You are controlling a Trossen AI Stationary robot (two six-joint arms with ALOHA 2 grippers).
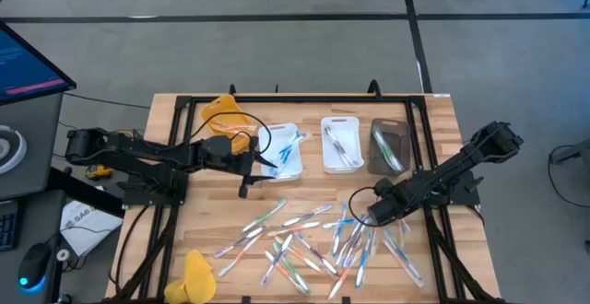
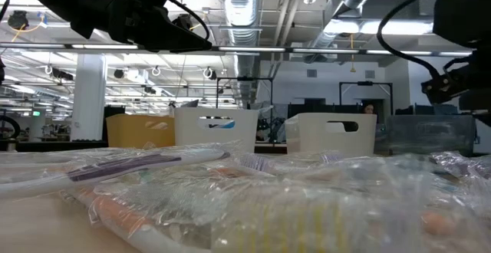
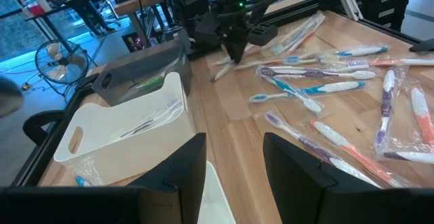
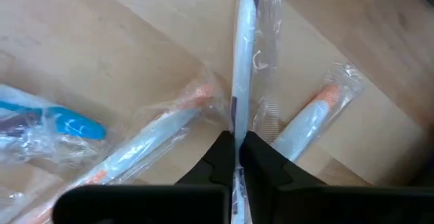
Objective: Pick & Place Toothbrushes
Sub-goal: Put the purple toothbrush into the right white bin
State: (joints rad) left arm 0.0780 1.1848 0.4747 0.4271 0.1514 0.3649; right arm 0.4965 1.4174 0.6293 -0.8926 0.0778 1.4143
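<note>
Many toothbrushes (image 1: 313,239) in clear wrappers lie scattered on the near half of the wooden table (image 1: 212,221). My right gripper (image 4: 237,157) points down into the right part of the pile (image 1: 367,214) and is shut on one wrapped toothbrush (image 4: 242,75) with a white and purple handle. My left gripper (image 3: 234,163) stands open and holds nothing; it hovers by the left white tray (image 1: 288,149), which has a few blue toothbrushes in it. The left wrist view shows my right gripper (image 3: 234,47) far off on the pile. My right gripper pinches the wrapped toothbrush's handle (image 4: 239,125) between its two fingers (image 4: 218,157), part-way along its length. The fingers come from above, pointing down, and lie across the handle. The toothbrush runs on past the fingers over the table; I cannot tell whether it is lifted.
Behind the pile stand three trays in a row: the left white one, a second white one (image 1: 341,145) and a dark one (image 1: 389,147), each with a few toothbrushes. A yellow tray (image 1: 224,115) lies at the far left, another yellow piece (image 1: 196,276) at the near edge.
</note>
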